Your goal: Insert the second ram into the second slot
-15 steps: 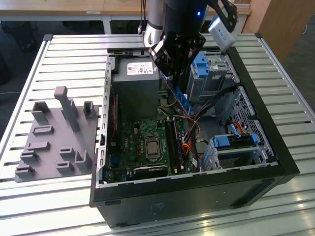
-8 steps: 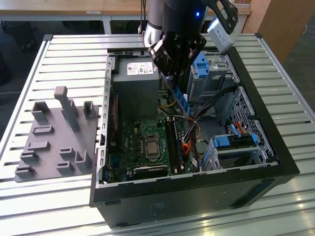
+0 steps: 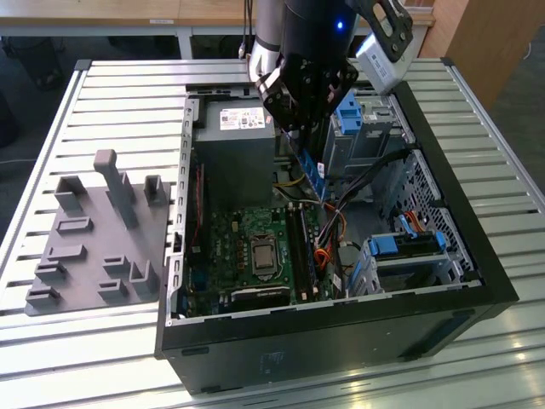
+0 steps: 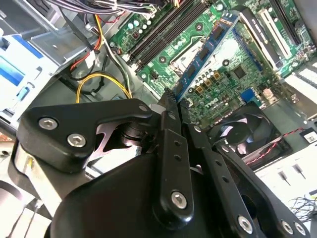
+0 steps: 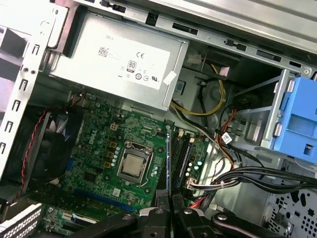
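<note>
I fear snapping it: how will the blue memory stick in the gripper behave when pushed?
Probably stiff: the memory stick juts straight from the gripper without sagging. Likely light, being thin. Its bare chips suggest fragility.

Inspection findings: the arm point(image 3: 315, 25) is cut off at the exterior view's top edge. The gripper point(image 3: 300, 143) hides the upper end of the second ram point(image 3: 313, 177) and a corner of the power supply point(image 3: 230, 162). The memory slots point(image 3: 300, 247) are too small in the exterior view to tell which are filled. In the second wrist view the jaws cover the second ram's held end, and the gripper body hides part of the fan point(image 4: 247, 131).
</note>
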Robot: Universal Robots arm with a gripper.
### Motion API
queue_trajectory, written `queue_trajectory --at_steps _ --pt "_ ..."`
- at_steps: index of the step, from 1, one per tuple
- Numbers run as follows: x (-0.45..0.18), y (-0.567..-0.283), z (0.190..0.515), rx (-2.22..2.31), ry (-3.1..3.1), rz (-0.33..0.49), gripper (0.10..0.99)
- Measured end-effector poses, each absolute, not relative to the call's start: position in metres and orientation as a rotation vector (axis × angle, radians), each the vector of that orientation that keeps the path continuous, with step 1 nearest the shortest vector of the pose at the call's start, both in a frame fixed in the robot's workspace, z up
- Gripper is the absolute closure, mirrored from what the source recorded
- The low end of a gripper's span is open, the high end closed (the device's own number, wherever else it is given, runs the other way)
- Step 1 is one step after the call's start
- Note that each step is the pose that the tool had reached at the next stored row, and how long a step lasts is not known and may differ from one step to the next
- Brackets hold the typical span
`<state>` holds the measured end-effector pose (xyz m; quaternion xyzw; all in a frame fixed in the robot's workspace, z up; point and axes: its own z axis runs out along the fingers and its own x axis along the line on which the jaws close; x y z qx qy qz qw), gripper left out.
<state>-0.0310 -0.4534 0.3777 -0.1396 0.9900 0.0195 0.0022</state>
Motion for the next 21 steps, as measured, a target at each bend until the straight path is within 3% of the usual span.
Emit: queue_trajectory --at_steps 21 --pt "-0.0310 -0.4534 0.3768 -0.187 3.128 0.060 0.949"
